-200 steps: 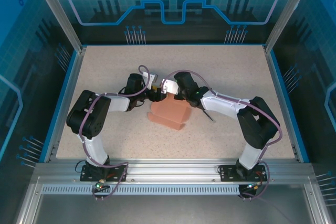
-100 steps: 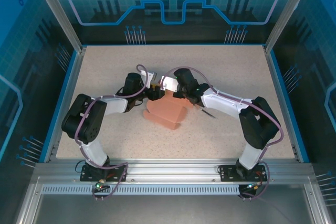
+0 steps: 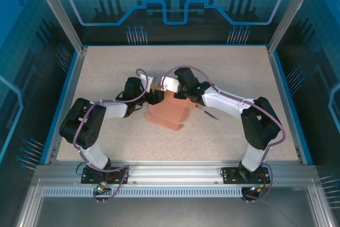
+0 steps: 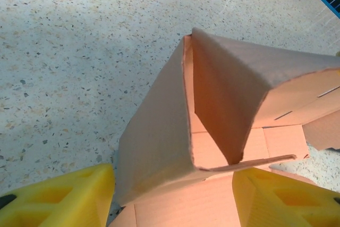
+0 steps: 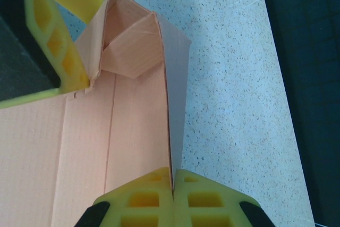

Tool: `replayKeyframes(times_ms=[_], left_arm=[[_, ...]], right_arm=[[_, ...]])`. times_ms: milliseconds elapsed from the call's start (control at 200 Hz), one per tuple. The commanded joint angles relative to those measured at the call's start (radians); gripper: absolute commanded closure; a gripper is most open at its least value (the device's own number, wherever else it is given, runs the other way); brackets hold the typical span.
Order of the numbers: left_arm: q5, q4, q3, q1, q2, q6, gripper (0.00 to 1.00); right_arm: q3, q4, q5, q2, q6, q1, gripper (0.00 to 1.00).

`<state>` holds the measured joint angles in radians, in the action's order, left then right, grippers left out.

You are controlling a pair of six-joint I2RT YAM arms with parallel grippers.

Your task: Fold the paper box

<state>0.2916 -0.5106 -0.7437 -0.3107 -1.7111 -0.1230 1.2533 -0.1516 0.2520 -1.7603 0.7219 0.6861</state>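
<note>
Card, seen from above: the paper box (image 3: pixel 169 114) lies on the table (image 3: pixel 239 67) just below my left gripper (image 3: pixel 154 97) and right gripper (image 3: pixel 172 95), which meet over its far end. Its long axis runs from them back toward my bases.

Left wrist: my left gripper (image 4: pixel 172 184) straddles the raised corner, fingers (image 4: pixel 58 198) spread either side. Whether they press it I cannot tell. The open end gapes toward this hand.

Right wrist: my right gripper (image 5: pixel 172 184) is pressed together, pinching the upright side wall's edge, the box stretching ahead of it.

I judge the end flap needs tucking: anchor the wall with the right, then push inward slowly with the left, along the crease.
</note>
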Motion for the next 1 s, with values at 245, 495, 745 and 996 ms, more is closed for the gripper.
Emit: replayKeyframes(times_ms=[245,495,745,996], left_arm=[[-0.006,-0.099,0.074,0.013,0.067,-0.021,0.22],[-0.024,-0.045,0.129,0.018,0.172,-0.027,0.11],[-0.032,-0.038,0.172,0.055,0.226,-0.087,0.11],[-0.115,0.025,0.185,0.109,0.272,-0.158,0.16]], right_arm=[[0.035,-0.082,-0.101,-0.013,-0.004,-0.010,1.00],[0.028,-0.067,-0.067,-0.015,0.011,-0.014,1.00],[0.028,-0.027,0.036,-0.045,0.038,-0.004,1.00],[0.004,0.047,0.092,-0.054,0.081,0.005,1.00]])
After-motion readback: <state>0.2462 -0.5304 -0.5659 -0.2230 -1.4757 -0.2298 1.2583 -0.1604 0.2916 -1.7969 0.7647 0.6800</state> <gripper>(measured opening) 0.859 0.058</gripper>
